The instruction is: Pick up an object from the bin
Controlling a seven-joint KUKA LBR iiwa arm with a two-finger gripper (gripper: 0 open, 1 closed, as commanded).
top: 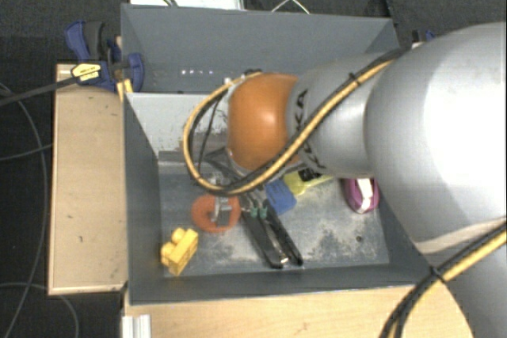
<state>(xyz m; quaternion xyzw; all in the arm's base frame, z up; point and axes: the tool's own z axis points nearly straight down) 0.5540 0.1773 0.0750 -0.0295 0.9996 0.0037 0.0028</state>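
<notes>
Orange round piece point(206, 216), ring-like with a darker middle, lies on the floor of the grey bin point(142, 202) toward the front left. It is the thing nearest the gripper point(228, 206), whose tip comes down from under the orange wrist cover point(257, 119) onto or just over the piece's right-hand edge. Whether the gripper is open or closed cannot be told, because the wrist and its looped cable point(190, 146) hide most of it, and nothing can be seen gripped. What the coming move turns on is a small offset: the piece's middle sits slightly left of the gripper tip and a touch nearer the front. A grasp would, I judge, need a short shift that way, or else a pinch on the rim where the tip is. Being round, the piece offers no long axis to line up with. Just to its right a black long-handled tool point(273, 240) slants toward the front right, close enough to be caught too. A yellow toy block point(179, 251) lies apart near the front left corner. A blue piece point(282, 197), a yellow-green one point(305, 183) and a purple-and-white thing point(361, 195) lie farther right under the arm.
</notes>
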